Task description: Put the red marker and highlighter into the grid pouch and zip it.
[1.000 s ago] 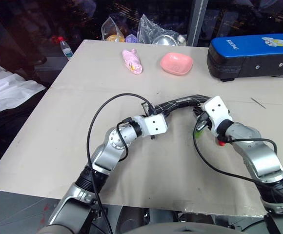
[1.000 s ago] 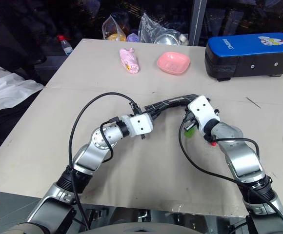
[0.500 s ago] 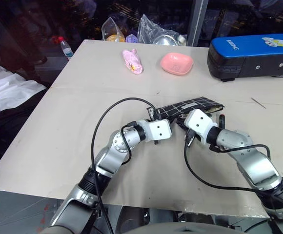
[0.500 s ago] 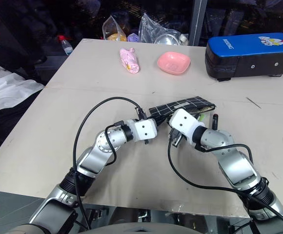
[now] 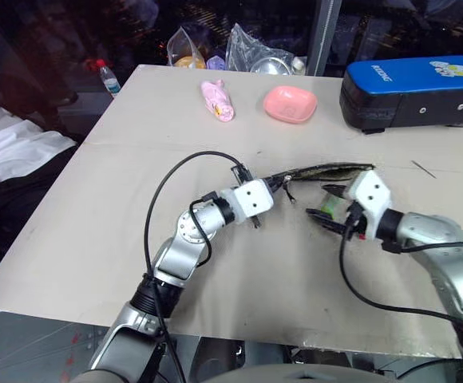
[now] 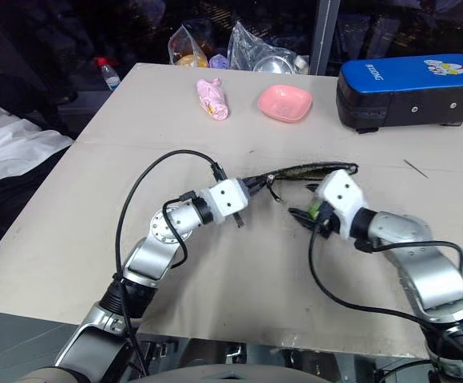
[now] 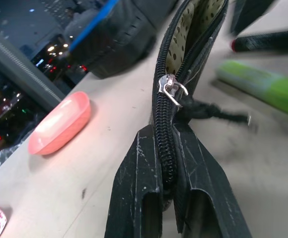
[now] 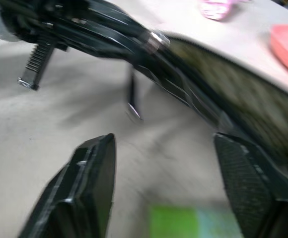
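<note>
left wrist view: left gripper [image 7: 168,198] pinches the grid pouch [image 7: 193,29]; right gripper [image 8: 166,188] gapes empty.

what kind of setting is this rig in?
Probably a lab or workshop data-collection bench, not a home: a plain beige table holding staged props such as a pink dish, a pink wrapped item and a big blue-and-black case, with bagged clutter against a dark background.

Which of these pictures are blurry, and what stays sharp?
Right wrist view: the table, the highlighter and the grid pouch are smeared; its own fingers are softer too. Left wrist view: the zipper pull is sharp, the highlighter and the pink dish out of focus. Head views: sharp, dark background.
</note>
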Controlling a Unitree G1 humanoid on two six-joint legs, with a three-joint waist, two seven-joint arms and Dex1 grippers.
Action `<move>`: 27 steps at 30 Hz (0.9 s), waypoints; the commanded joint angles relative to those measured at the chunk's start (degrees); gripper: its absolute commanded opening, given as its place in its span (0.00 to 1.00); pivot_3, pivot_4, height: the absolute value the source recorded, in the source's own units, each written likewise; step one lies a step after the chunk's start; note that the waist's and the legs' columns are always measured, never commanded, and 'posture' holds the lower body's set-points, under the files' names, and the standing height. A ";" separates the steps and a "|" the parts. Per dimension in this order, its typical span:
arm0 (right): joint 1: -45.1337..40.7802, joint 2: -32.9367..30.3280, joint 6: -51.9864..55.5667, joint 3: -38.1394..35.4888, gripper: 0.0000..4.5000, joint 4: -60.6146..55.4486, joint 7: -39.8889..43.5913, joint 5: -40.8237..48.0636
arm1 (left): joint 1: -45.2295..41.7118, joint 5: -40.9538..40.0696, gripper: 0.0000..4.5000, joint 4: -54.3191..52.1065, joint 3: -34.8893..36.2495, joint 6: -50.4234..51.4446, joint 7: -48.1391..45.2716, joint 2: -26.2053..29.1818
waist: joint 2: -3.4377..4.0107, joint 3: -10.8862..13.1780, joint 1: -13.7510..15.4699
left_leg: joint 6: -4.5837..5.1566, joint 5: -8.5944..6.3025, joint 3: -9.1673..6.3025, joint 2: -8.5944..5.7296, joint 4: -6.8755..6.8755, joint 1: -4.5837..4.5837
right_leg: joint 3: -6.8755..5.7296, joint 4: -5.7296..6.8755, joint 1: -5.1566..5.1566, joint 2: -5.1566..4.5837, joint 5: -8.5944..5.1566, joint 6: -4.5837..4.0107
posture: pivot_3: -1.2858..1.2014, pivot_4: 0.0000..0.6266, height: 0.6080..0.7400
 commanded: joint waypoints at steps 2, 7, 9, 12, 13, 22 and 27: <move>1.03 -0.01 2.09 -7.48 0.69 3.42 -6.45 -1.03 | -0.50 -3.75 0.00 -4.54 3.15 2.98 -1.44 1.23 | 0.00 0.00 -0.06 | 0.00 0.00 0.00 -0.01 -0.02 0.01 | -0.01 0.00 0.00 0.01 0.00 0.00 | 0.52 0.24 0.89; 2.86 3.13 8.57 -7.73 0.69 3.80 -14.66 -2.85 | -0.21 -5.24 0.00 -6.38 3.89 6.70 -3.22 2.94 | 0.01 0.00 -0.06 | -0.02 0.01 0.00 -0.02 -0.05 0.00 | 0.00 -0.01 0.00 0.01 0.00 0.00 | 0.52 0.24 0.89; 4.26 5.03 10.55 -7.00 0.69 3.83 -18.10 -4.21 | -0.30 -5.47 0.00 -7.11 3.93 7.56 -3.54 3.35 | 0.04 0.02 -0.07 | -0.03 0.02 0.01 -0.01 -0.08 0.01 | 0.00 -0.01 0.00 0.02 0.00 0.00 | 0.52 0.24 0.89; 5.59 9.00 14.78 -7.62 0.69 3.08 -22.06 -3.72 | -0.47 -5.38 0.00 -7.58 3.78 8.47 -3.35 3.36 | 0.05 0.02 -0.07 | -0.03 0.02 0.02 -0.02 -0.10 0.01 | 0.01 -0.03 -0.01 0.00 -0.01 0.01 | 0.52 0.24 0.89; 6.05 9.94 17.11 -7.43 0.69 2.28 -23.28 -3.75 | -0.45 -5.31 0.00 -7.62 3.69 8.68 -3.27 3.33 | 0.06 0.02 -0.07 | -0.03 0.02 0.01 -0.02 -0.11 0.02 | 0.01 -0.03 0.00 0.01 -0.01 0.01 | 0.52 0.24 0.89; 5.70 10.99 22.03 -8.79 0.30 1.60 -30.41 -7.30 | -0.04 -4.58 0.00 -7.29 2.88 8.91 -2.49 2.88 | 0.06 0.01 0.39 | -0.03 0.02 0.00 -0.04 -0.12 0.01 | 0.00 -0.06 0.01 0.00 -0.01 0.01 | 0.52 0.24 0.89; 3.36 7.49 20.30 -10.96 0.06 2.63 -29.27 -7.56 | -0.07 -4.33 0.00 -6.56 2.66 8.54 -2.20 2.56 | 0.06 0.02 0.90 | -0.01 0.01 0.02 -0.15 -0.09 0.00 | 0.03 -0.07 0.02 -0.09 -0.01 0.02 | 0.52 0.24 0.89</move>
